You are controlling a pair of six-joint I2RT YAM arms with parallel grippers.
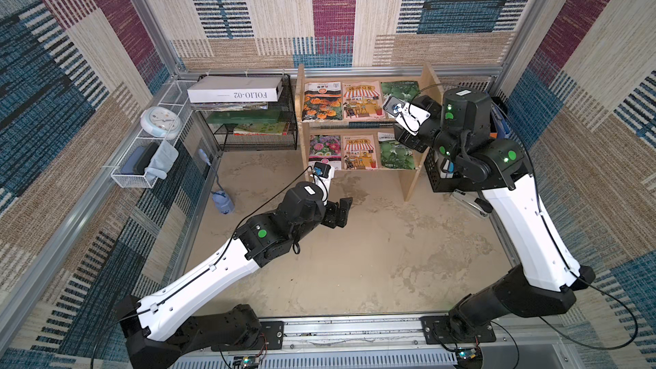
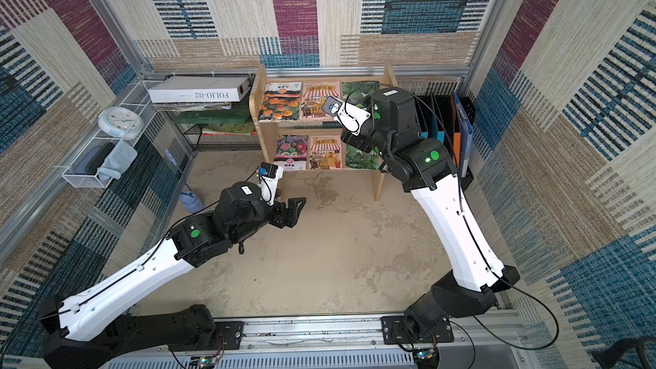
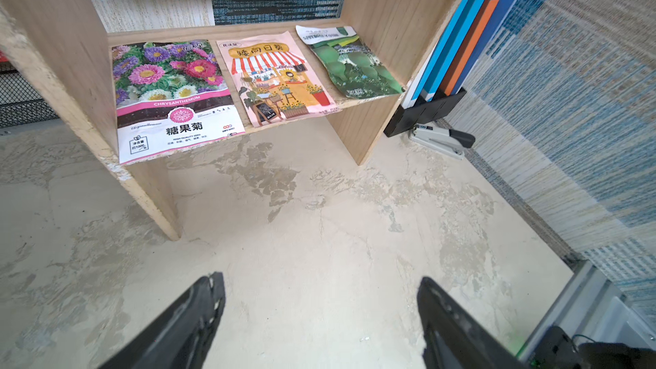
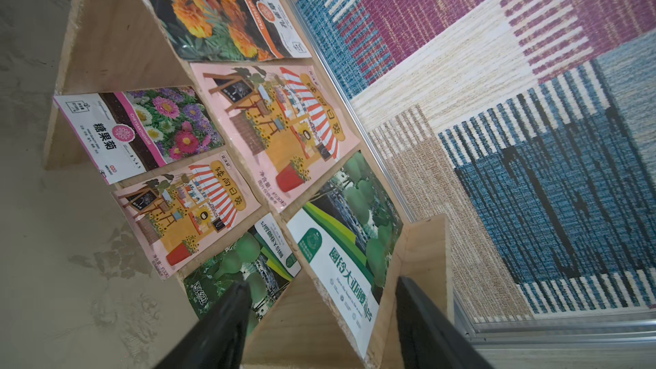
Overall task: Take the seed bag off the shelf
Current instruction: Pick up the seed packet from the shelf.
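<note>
The light wooden shelf (image 1: 301,101) (image 2: 261,126) stands at the back, with three seed bags flat on each tier. On the upper tier lie a marigold bag (image 1: 322,101), a pink sunflower-shop bag (image 1: 362,100) and a green gourd seed bag (image 4: 340,250). My right gripper (image 4: 321,283) (image 1: 403,134) is open at the shelf's right end. Its fingers stand either side of that green bag's front edge without touching it. My left gripper (image 3: 319,278) (image 1: 339,212) hangs open over the bare floor in front of the lower tier, holding nothing.
Left of the shelf is a black wire-mesh rack with a white box (image 1: 236,90) on top. A black file holder with coloured folders (image 2: 458,126) and a stapler (image 3: 440,138) sit to the right. A clock (image 1: 159,122) and a white wire basket (image 1: 142,168) line the left wall.
</note>
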